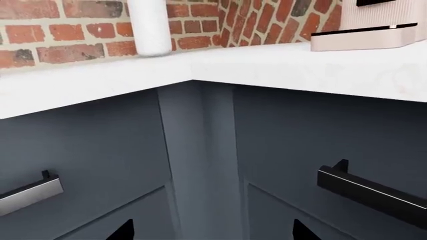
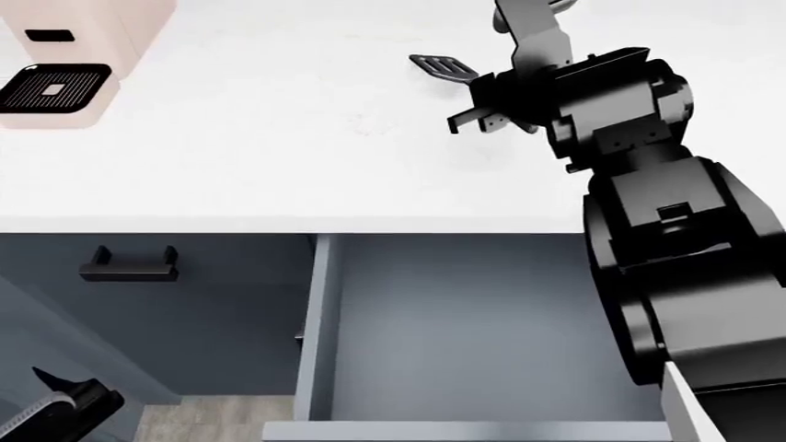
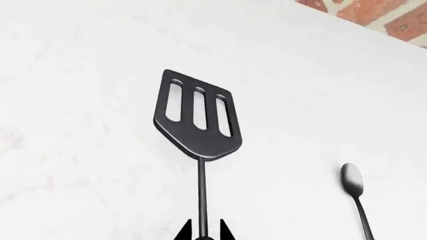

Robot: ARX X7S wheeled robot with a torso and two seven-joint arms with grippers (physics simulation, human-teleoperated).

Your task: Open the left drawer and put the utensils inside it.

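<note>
**Right gripper at the spatula's neck, drawer open below**

The wide slate-blue left drawer [image 2: 455, 322] with a plain grey-blue inside stands pulled out under the white countertop [image 2: 246, 138], its cavity bare and unobstructed. Its front is cut off at the head view's lower edge.

Over the counter, the black right gripper [image 3: 202, 234] has two fingertips set narrowly on either side of the thin neck of the dark metal spatula [image 3: 197, 116] with three slots. I cannot tell whether they touch it. The blade lies flat just ahead of the fingertips, with open counter all round. The spatula's handle is hidden. A thin dark teaspoon [image 3: 352, 181] lies beside the gripper, apart from the spatula, its stem cut off.

The left gripper [image 2: 55, 405] hangs low beside the cabinets; its jaws are open.
</note>
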